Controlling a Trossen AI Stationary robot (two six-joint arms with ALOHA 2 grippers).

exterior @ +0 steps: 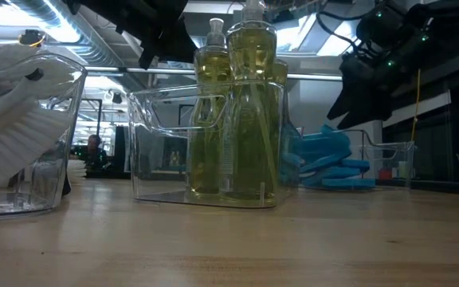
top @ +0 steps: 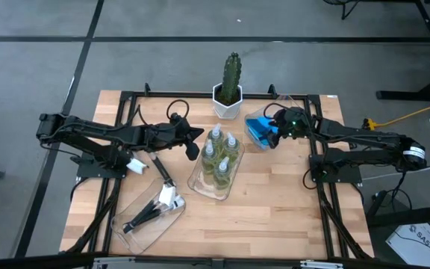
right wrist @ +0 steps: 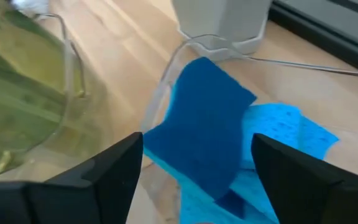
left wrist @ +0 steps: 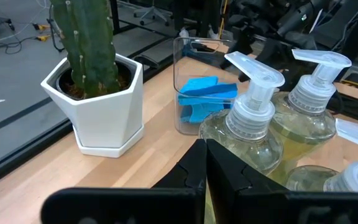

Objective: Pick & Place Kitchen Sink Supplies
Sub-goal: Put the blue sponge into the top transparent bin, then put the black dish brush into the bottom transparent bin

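Four clear bottles [top: 219, 155] of pale yellow-green liquid stand upright in a clear tray [top: 202, 184] at mid-table. Blue sponges [top: 258, 131] lie piled in a clear tray [right wrist: 166, 74] at the far right. One darker sponge [right wrist: 207, 106] stands up on the others. My right gripper [right wrist: 197, 143] hovers open over that tray, slanting down, a finger on either side of the dark sponge and apart from it. My left gripper [left wrist: 205, 163] is shut and holds nothing, just left of the nearest bottle [left wrist: 244, 134]. Black-handled brushes [top: 155, 205] lie in a near-left tray.
A green cactus in a white pot [top: 229, 90] stands at the far edge between the two grippers, close to the sponge tray. One brush [top: 160, 170] lies on the table by the left arm. Bare wood shows at the near right [top: 275, 217].
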